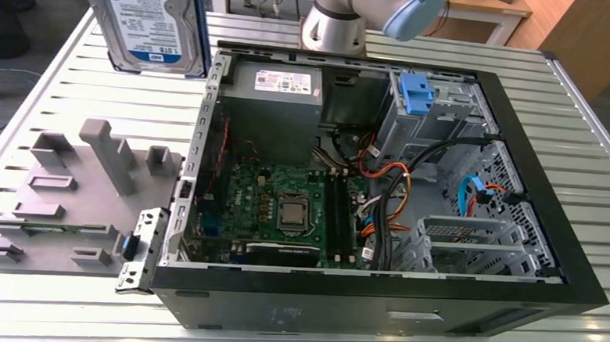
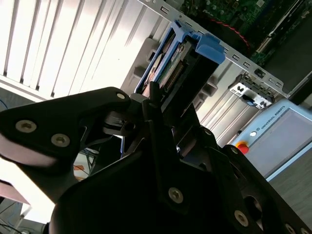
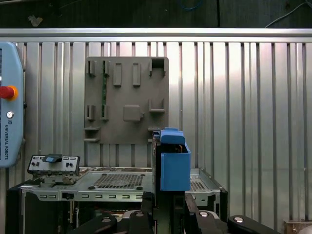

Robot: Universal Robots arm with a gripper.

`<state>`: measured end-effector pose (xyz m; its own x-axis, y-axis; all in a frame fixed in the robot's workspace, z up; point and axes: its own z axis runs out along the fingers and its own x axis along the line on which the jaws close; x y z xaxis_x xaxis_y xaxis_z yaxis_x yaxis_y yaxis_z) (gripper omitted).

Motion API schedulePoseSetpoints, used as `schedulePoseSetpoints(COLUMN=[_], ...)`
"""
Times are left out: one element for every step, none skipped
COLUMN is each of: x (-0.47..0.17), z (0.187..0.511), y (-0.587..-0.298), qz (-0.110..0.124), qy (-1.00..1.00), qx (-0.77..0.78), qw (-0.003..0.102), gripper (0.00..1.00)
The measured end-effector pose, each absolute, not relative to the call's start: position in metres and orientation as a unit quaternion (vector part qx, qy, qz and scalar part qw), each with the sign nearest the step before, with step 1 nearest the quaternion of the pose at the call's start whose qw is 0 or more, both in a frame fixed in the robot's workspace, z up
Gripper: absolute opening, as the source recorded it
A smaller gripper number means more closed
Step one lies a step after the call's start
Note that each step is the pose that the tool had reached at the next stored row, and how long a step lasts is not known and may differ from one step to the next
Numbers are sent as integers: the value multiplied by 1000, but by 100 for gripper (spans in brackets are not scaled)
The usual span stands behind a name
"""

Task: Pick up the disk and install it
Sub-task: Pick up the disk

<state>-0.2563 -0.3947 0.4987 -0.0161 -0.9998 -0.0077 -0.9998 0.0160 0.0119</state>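
- The gripper [image 3: 168,207] is closed tight on the disk [image 3: 174,163], with a black finger on each side of it in both wrist views.
- The disk stands on edge and its blue rails rise clear out of the gripper.
- In the exterior view it hangs high above the ribbed tabletop [image 1: 59,72], label facing out.
- It's off the far corner of the open computer case [image 1: 552,231], on the exterior view's left.
- The grey fixture tray [image 1: 74,198] lies below, beside the case.
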Motion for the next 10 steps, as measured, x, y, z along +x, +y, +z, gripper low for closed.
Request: schedulePoseSetpoints(x=[-253,-251,-248,-245,-243,-240,-238,-235,-233,-230], z=[499,499,499,499,499,499,499,499,499,499], y=[-395,-395,-395,-395,-395,-395,-395,-395,-395,-395], qz=[-7,-7,-7,-7,-7,-7,-7,-7,-7,-7], qy=[-713,-713,-713,-713,-713,-713,-713,-713,-713,-713], qx=[701,701,701,701,701,701,701,701,701,701], qw=[1,1,2,1,1,1,1,1,1,1], gripper=[35,35,35,35,35,35,35,35,35,35])
